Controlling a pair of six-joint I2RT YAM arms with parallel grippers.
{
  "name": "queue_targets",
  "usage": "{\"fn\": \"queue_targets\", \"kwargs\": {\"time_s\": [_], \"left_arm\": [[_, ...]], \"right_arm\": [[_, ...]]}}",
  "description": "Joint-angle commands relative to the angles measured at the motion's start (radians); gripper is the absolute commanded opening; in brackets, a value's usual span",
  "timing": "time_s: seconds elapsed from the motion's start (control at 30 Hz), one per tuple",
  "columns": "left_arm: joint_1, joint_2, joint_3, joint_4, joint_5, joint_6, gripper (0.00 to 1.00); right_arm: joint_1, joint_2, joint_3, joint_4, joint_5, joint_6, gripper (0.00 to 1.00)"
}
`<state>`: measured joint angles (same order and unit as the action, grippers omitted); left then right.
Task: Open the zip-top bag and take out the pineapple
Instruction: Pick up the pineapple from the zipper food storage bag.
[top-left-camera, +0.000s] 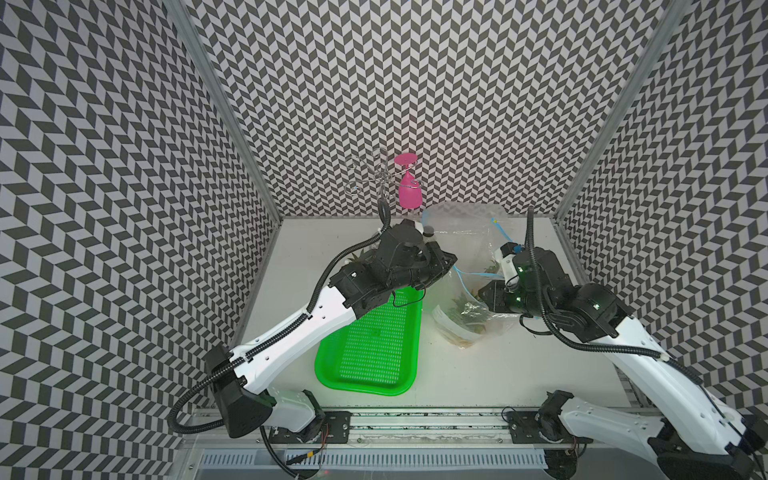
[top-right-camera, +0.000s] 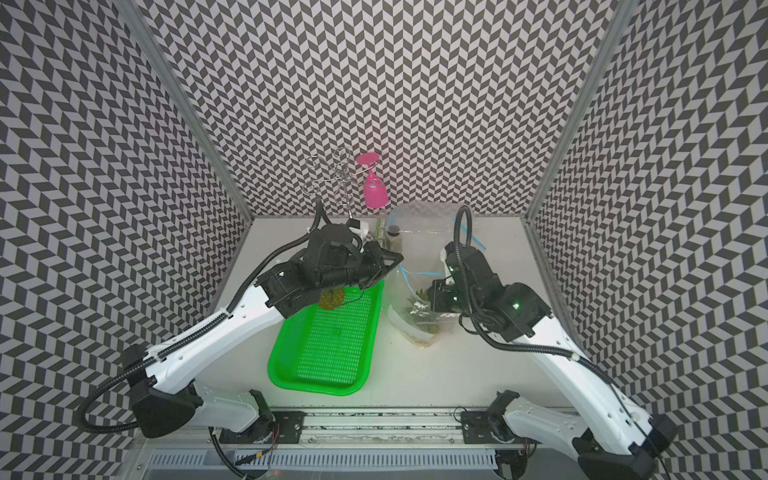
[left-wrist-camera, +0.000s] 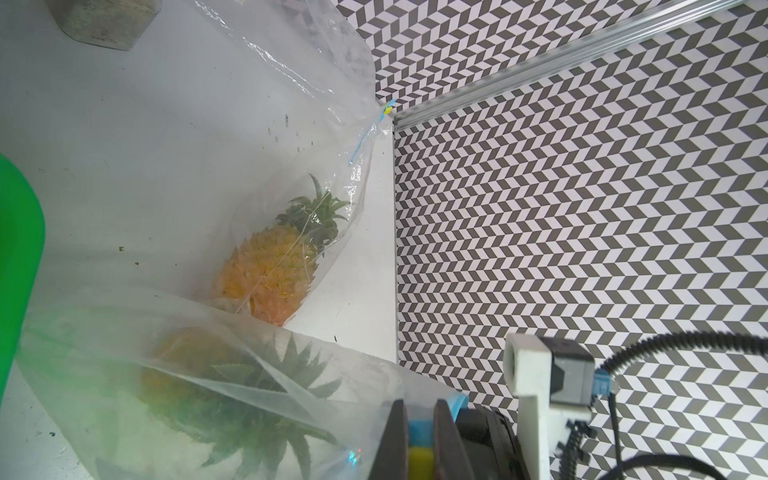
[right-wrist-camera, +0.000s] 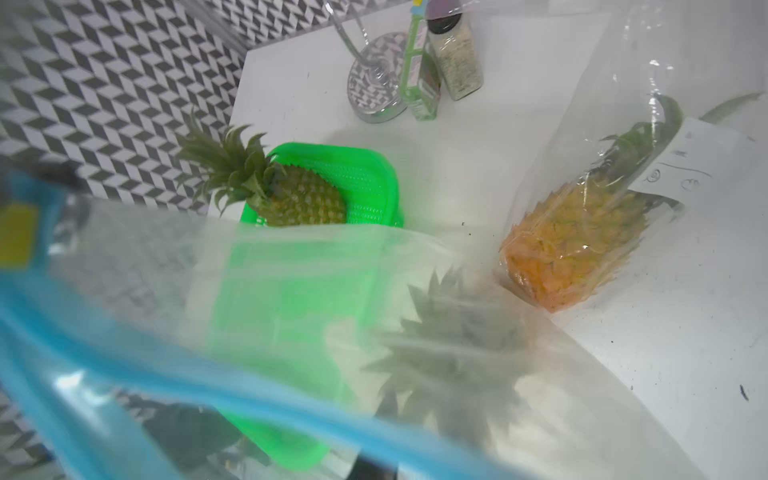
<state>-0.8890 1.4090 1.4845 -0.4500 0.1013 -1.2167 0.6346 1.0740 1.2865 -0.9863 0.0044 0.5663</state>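
Note:
The clear zip-top bag (top-left-camera: 465, 320) stands right of the green tray, with a pineapple (left-wrist-camera: 232, 395) inside, crown up. My left gripper (left-wrist-camera: 419, 440) is shut on the bag's blue zip edge (left-wrist-camera: 457, 401), beside a yellow tab. My right gripper (top-left-camera: 488, 291) is at the bag's right side. In the right wrist view the blurred blue zip strip (right-wrist-camera: 208, 382) crosses right in front of the camera. Only a dark bit of one finger (right-wrist-camera: 374, 469) shows beneath it, so the jaws' gap is hidden.
A second clear bag (top-left-camera: 461, 232) with an orange pineapple (right-wrist-camera: 582, 232) stands behind. Another pineapple (right-wrist-camera: 299, 199) lies at the far end of the green tray (top-left-camera: 374, 353), under my left arm. A spice jar (right-wrist-camera: 455, 62), a green box (right-wrist-camera: 422, 79) and a glass rack with a pink glass (top-left-camera: 409, 187) stand at the back wall.

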Motion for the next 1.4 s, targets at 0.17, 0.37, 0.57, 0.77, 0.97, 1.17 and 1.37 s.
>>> {"fn": "queue_targets", "kwargs": {"time_s": [0.17, 0.37, 0.57, 0.77, 0.97, 1.17, 1.37], "left_arm": [[-0.022, -0.012, -0.015, 0.047, 0.061, 0.036, 0.0], [-0.025, -0.021, -0.08, 0.09, 0.107, 0.01, 0.0], [-0.023, -0.031, -0.099, 0.095, 0.12, -0.003, 0.0], [-0.008, -0.05, -0.163, 0.132, 0.144, -0.041, 0.0], [0.005, -0.056, -0.205, 0.151, 0.169, -0.067, 0.0], [0.011, -0.058, -0.197, 0.132, 0.161, -0.063, 0.0], [0.012, -0.062, -0.092, 0.025, 0.053, 0.012, 0.55]], "right_arm": [[0.01, 0.033, -0.045, 0.052, -0.054, 0.046, 0.53], [0.115, 0.063, -0.065, 0.02, 0.063, 0.086, 0.81], [0.14, 0.089, -0.098, -0.001, 0.171, 0.086, 0.91], [0.142, 0.116, -0.171, 0.11, 0.15, 0.058, 0.92], [0.14, 0.181, -0.222, 0.182, 0.217, 0.053, 0.92], [0.14, 0.202, -0.279, 0.246, 0.235, 0.03, 0.61], [0.138, 0.069, -0.2, 0.251, 0.282, 0.023, 0.0]]}}
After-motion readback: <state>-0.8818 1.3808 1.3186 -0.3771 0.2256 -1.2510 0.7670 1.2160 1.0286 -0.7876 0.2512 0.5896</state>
